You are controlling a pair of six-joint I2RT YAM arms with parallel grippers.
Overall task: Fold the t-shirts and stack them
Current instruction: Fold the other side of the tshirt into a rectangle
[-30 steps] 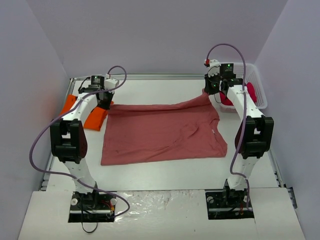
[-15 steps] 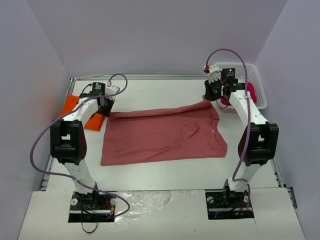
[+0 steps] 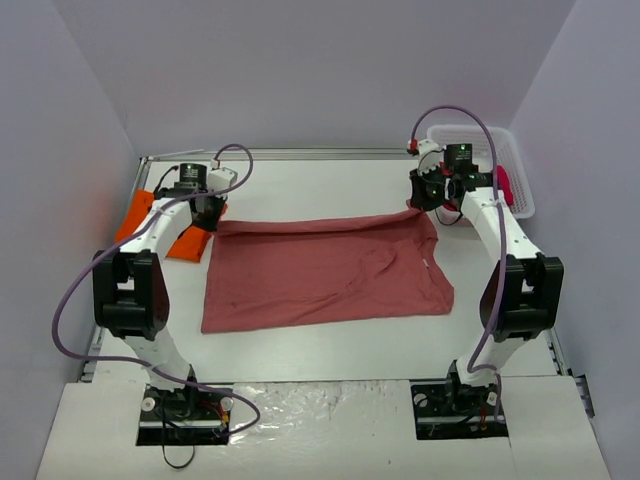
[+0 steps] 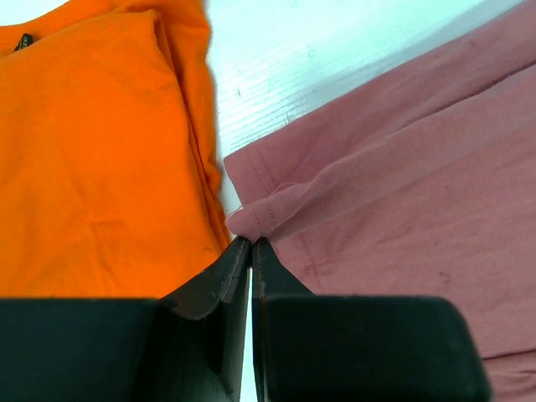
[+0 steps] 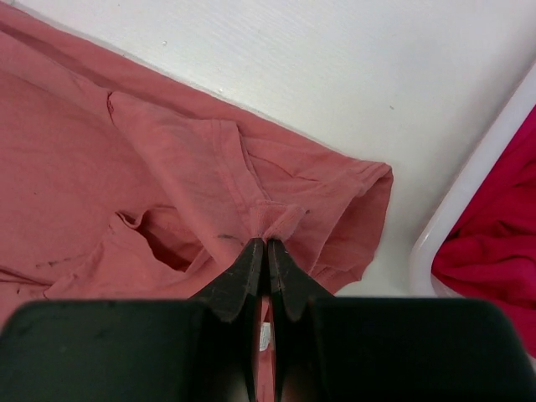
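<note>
— Red tee (image 3: 320, 270): where does it lie?

— Spread across the middle of the bench (image 3: 330, 180), mostly flat, with a few wrinkles toward its right side. Only its far edge is raised at all.

— And the left jaws?

— Pressed together on the red tee's far left corner. The left wrist view shows a small ridge of hemmed cloth (image 4: 402, 193) pinched right at their tips.

— The right jaws?

— Also closed, on the red tee's far right corner. From the right wrist, the cloth (image 5: 167, 167) gathers into a little peak between the tips, and loose folds sag on either side of it.

— What about the other tees?

— The orange tee (image 3: 190, 243) lies just left of the red tee's far left corner. In the left wrist view its edge (image 4: 92, 151) runs close beside the pinched hem. The pink tee (image 3: 503, 187) sits in a white basket (image 3: 500, 140) to the right of the red tee's far right corner. A strip of bare bench separates the basket's rim (image 5: 469, 184) from the red cloth, with the pink tee (image 5: 494, 234) bunched inside.
</note>
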